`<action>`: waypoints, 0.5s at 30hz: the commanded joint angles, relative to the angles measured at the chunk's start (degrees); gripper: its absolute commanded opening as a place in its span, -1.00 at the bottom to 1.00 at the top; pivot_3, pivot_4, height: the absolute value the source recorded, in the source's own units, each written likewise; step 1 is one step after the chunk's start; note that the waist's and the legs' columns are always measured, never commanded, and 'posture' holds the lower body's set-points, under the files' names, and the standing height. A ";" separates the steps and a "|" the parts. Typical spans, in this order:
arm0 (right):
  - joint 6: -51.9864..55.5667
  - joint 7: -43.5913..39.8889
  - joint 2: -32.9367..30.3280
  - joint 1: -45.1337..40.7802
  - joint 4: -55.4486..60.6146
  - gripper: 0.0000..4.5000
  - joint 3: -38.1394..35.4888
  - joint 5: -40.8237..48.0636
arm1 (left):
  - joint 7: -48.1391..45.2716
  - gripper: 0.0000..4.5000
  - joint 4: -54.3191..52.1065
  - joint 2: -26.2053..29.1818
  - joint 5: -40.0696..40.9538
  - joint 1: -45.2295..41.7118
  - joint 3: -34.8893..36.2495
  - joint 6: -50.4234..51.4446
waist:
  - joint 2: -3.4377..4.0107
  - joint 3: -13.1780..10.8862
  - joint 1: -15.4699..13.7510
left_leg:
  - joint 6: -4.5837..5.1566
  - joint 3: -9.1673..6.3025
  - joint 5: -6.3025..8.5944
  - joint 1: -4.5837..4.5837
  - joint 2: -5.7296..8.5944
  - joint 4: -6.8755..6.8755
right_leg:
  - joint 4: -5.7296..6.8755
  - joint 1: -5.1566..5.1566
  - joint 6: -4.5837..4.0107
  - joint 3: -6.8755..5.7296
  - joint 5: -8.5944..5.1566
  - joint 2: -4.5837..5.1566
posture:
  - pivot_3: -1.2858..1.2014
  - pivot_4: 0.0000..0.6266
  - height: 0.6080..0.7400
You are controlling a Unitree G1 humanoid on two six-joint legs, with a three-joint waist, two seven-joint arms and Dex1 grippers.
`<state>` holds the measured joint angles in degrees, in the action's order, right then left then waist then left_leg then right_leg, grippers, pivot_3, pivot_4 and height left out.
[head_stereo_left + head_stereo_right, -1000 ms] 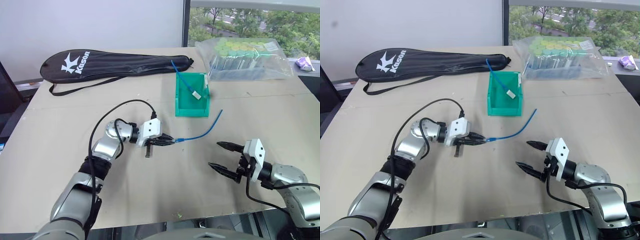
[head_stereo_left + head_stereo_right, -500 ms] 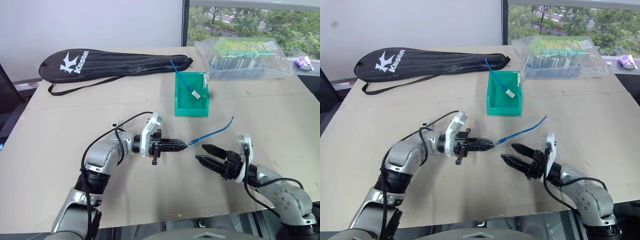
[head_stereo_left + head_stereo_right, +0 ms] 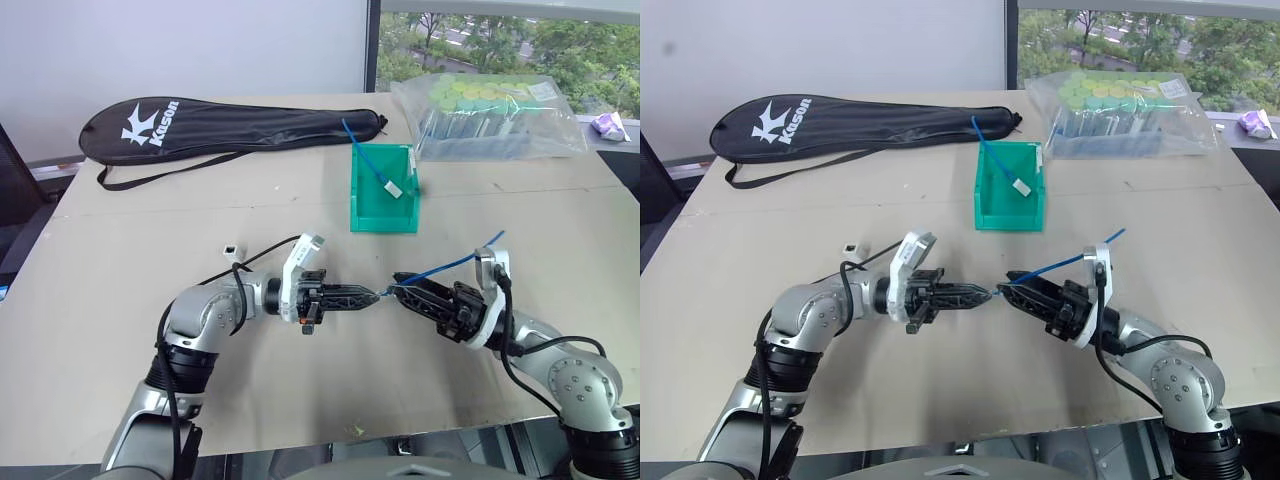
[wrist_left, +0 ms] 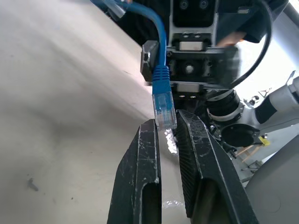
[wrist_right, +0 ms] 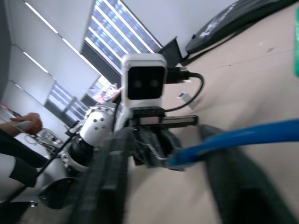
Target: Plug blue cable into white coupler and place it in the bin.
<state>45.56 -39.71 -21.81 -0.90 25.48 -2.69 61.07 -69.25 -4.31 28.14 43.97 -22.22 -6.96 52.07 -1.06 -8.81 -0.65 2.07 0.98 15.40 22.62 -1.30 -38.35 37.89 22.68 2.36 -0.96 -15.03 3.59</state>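
The desk [image 3: 120,300] looks like matt, flat cardboard. The bin [image 3: 383,215] is smooth, shiny green plastic. The blue cable [image 4: 160,70] has a smooth rubbery coat and a clear plastic plug. The black fingers [image 4: 140,177] look hard, dull and scratched. The racket bag [image 3: 230,125] is soft black cloth.

Both arms are silver-grey metal with rounded joints and looping black cables. Each ends in a white camera block and a hand, left hand [image 3: 370,296] and right hand [image 3: 400,284], with 2 scuffed black fingers [image 4: 140,177].
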 commanded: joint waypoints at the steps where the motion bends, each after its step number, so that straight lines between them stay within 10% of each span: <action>1: 0.80 -1.29 -0.85 0.04 2.80 -0.92 1.88 0.92 | 1.67 -1.00 -1.49 -0.68 0.90 -1.18 1.37 -0.17 | 0.00 0.00 0.01 | 0.00 0.00 0.00 0.00 0.00 0.00 | 0.00 0.00 0.00 0.00 0.00 0.00 | 0.03 -0.52 1.00; 14: 1.10 0.56 -0.34 -1.77 0.87 -0.98 0.79 1.82 | 3.37 -1.00 -2.60 -2.13 -0.14 0.45 1.30 -3.52 | 0.00 0.00 0.02 | 0.00 0.00 0.00 0.00 0.00 0.00 | 0.00 0.00 0.00 0.02 0.00 0.00 | 0.03 -0.52 1.00; 15: 1.12 0.57 -0.30 -1.97 0.77 -1.00 0.68 1.98 | 2.79 -0.78 -3.30 -1.71 -0.35 1.05 0.95 -4.13 | 0.00 0.00 0.03 | 0.00 0.00 0.00 0.00 0.00 0.00 | 0.00 0.01 0.00 0.03 0.00 0.00 | 0.03 -0.52 1.00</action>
<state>45.87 -38.23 -22.55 -2.04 24.15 -3.38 60.89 -66.44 -4.70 26.53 43.92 -21.47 -6.55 50.10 -1.06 -8.81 -0.62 2.07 0.98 15.40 22.62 -1.31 -38.34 37.89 22.69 2.36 -0.93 -15.03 3.58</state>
